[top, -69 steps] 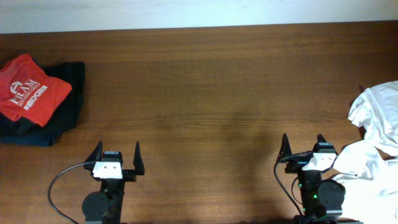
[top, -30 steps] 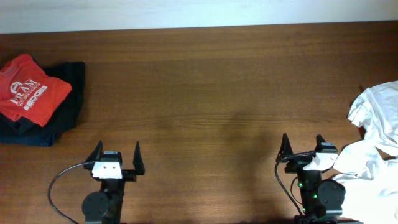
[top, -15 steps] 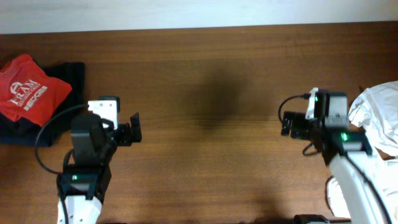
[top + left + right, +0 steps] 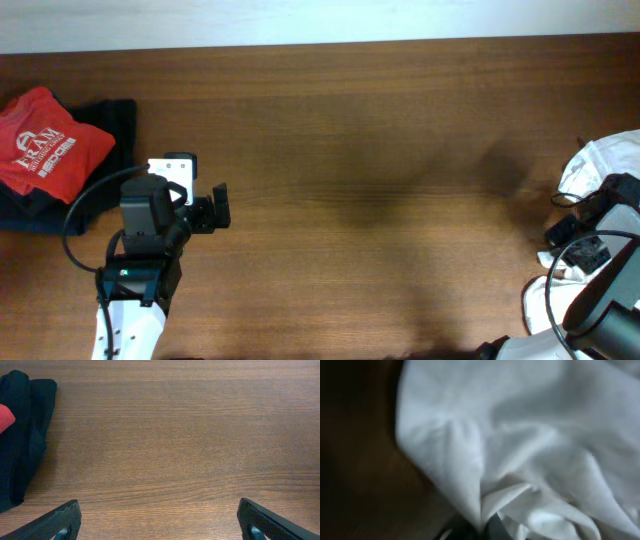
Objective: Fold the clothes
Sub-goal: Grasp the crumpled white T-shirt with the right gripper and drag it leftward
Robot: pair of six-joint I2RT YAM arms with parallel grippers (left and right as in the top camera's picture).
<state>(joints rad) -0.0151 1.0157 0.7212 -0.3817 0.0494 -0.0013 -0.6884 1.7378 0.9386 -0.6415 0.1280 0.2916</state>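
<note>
The clothes (image 4: 610,160), a wrinkled white T-shirt, lie bunched at the table's right edge. My right gripper (image 4: 597,205) is down on the shirt's left part. In the right wrist view the white fabric (image 4: 520,435) fills the middle and right of the frame, and a fold of it runs down between the dark fingers of my right gripper (image 4: 485,527), which is shut on it. My left gripper (image 4: 222,208) hovers over bare wood at the left and points right. Its jaws stand wide open, with nothing between them in the left wrist view (image 4: 160,522).
A red shirt with white lettering (image 4: 45,150) lies on a dark folded garment (image 4: 105,165) at the far left. That dark garment (image 4: 22,435) also shows at the left edge of the left wrist view. Brown wood table (image 4: 380,130) spans between the arms.
Both arms left their rest poses at the front edge. The right arm swung right onto the white shirt and shut on its fabric. The left arm barely moved in the last half second.
</note>
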